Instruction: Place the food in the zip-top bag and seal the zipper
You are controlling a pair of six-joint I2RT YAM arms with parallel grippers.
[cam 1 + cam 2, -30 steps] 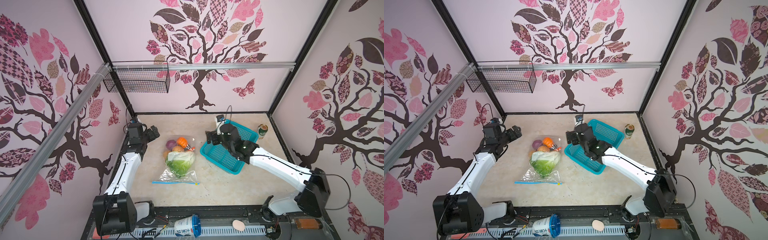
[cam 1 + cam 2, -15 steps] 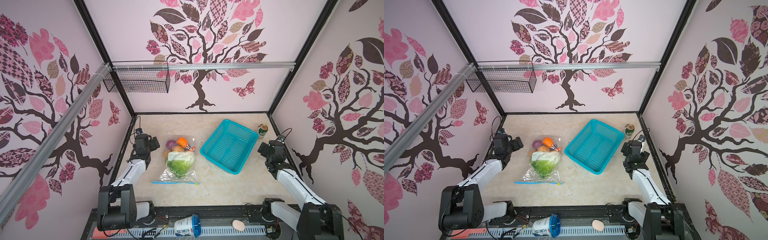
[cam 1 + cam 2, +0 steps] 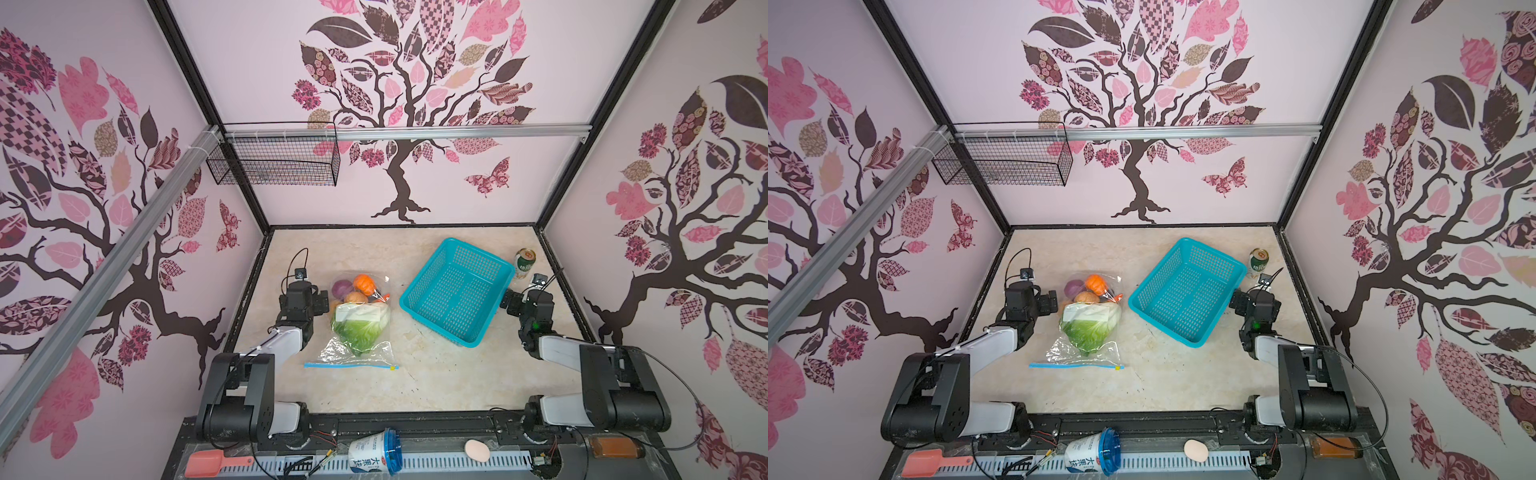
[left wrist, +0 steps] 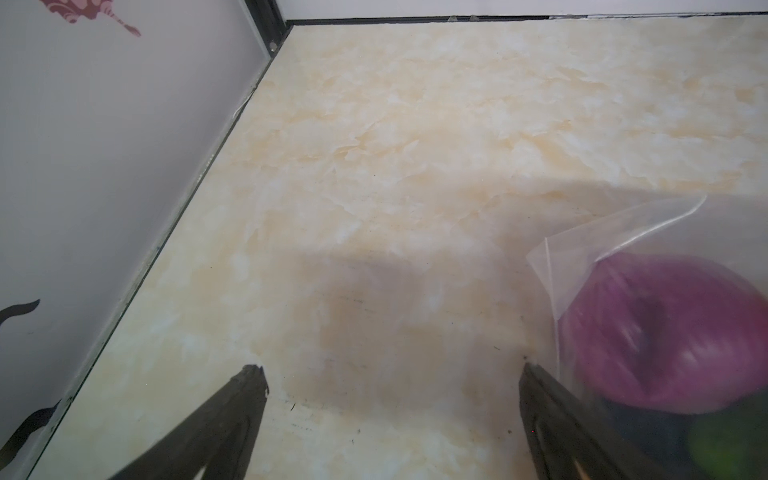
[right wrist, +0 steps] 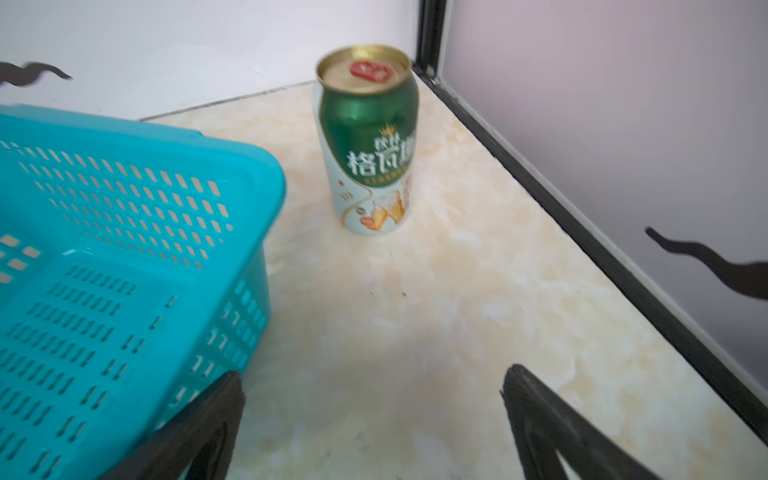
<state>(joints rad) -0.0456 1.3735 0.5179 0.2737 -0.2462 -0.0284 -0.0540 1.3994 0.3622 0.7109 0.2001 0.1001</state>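
Our left hand (image 4: 390, 374) is spread wide and empty, one fingertip just beside the zip-top bag (image 3: 332, 351), which lies on the table (image 3: 436, 374) next to the teal basket (image 3: 455, 291). Our right hand (image 5: 374, 378) sits on the basket's other side, also wide and holding nothing. Past it we can read 格瓦 in white on the green can (image 5: 368, 141). The food is in the bag: cabbage (image 3: 359, 328), onion (image 4: 665, 328), pumpkin (image 3: 363, 282). The zipper (image 3: 349, 365) lies flat, with its yellow slider (image 3: 391, 368) at the basket end.
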